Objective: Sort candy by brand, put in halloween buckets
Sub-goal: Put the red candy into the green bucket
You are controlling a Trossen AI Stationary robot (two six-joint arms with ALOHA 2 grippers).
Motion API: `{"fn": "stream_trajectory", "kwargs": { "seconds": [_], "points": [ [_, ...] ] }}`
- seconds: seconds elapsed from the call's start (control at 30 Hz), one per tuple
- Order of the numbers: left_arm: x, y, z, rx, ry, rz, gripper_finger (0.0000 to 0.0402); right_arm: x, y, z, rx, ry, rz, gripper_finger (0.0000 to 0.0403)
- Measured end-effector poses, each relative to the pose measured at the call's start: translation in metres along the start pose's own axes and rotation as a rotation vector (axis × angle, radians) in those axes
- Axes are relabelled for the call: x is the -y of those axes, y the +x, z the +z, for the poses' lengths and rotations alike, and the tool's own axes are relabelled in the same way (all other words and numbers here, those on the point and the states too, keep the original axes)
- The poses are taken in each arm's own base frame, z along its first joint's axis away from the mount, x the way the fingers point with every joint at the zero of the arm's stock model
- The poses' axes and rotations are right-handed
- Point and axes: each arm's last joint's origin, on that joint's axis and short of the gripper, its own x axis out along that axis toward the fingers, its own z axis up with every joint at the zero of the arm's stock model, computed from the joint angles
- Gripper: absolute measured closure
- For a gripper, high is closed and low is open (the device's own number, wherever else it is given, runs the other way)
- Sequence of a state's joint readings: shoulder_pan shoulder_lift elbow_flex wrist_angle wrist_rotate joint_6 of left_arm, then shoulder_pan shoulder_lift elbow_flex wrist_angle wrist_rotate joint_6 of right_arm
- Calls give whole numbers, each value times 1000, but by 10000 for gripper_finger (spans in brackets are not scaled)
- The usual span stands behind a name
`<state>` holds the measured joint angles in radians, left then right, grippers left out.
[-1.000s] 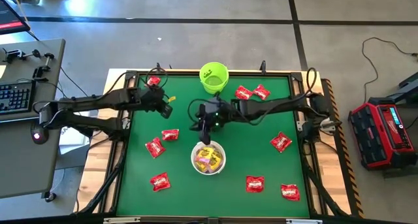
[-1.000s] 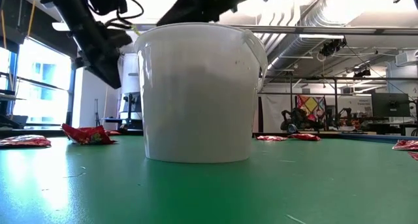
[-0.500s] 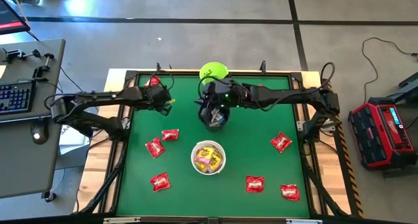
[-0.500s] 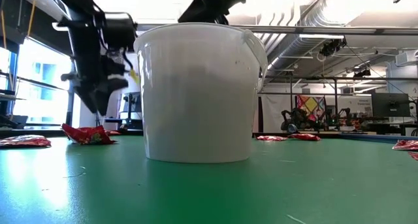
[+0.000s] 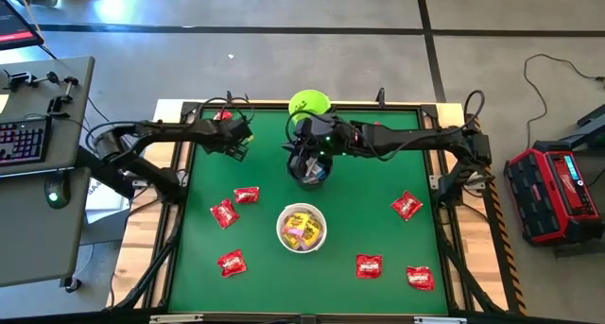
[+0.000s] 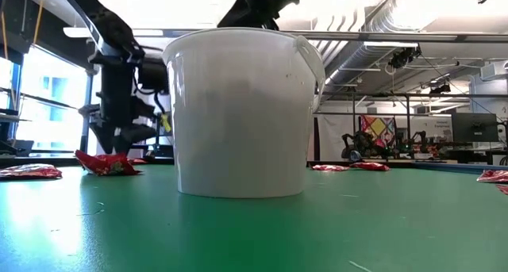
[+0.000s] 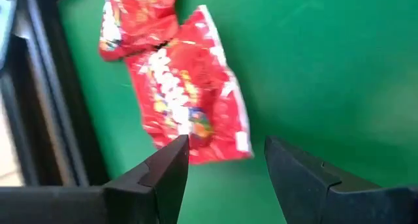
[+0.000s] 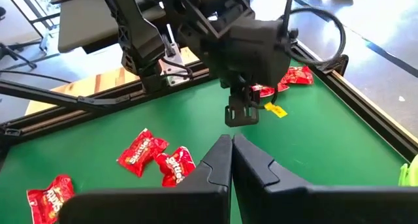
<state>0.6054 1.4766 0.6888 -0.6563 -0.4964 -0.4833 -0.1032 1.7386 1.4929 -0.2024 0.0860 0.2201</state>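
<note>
My left gripper (image 7: 225, 162) hangs open above the green mat at the table's far left corner (image 5: 238, 144), pointing steeply down. Two red candy packets (image 7: 189, 100) lie flat on the mat just ahead of its fingertips, one partly over the other. My right gripper (image 8: 232, 152) is shut with nothing in it and hovers over the black bucket (image 5: 317, 176) at the table's middle. The lime green bucket (image 5: 309, 104) stands at the far edge. The white bucket (image 5: 302, 228) stands nearer and holds yellow candy.
Loose red packets lie on the mat left of the white bucket (image 5: 246, 195) (image 5: 224, 213) (image 5: 232, 262) and at the right (image 5: 406, 205) (image 5: 369, 264) (image 5: 420, 277). The black table frame (image 7: 39, 119) runs close beside the left gripper. In the low view the white bucket (image 6: 242, 113) blocks the middle.
My left gripper has gone down toward the far left corner and the red packets there, tipping to point more steeply down, and its fingers have opened. My right gripper has drawn a little toward the far edge and up, uncovering the black bucket, then kept still.
</note>
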Motion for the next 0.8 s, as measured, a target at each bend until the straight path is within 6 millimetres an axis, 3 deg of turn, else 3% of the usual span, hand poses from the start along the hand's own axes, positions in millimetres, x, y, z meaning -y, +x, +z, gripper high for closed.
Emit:
{"fn": "stream_trajectory", "kwargs": {
  "seconds": [0.33, 0.47, 0.67, 0.8],
  "points": [
    [-1, 22, 5, -37, 93, 96, 224, -2, 0, -3, -17, -17, -41, 403],
    [-2, 24, 7, -46, 146, 63, 270, -3, 0, -4, -21, -32, -38, 403],
    [-3, 25, 7, -64, 203, 20, 386, -5, -1, -4, -25, -48, -24, 403],
    [-5, 19, 6, -60, 219, -25, 388, -6, -4, -4, -37, -75, -15, 403]
  ]
}}
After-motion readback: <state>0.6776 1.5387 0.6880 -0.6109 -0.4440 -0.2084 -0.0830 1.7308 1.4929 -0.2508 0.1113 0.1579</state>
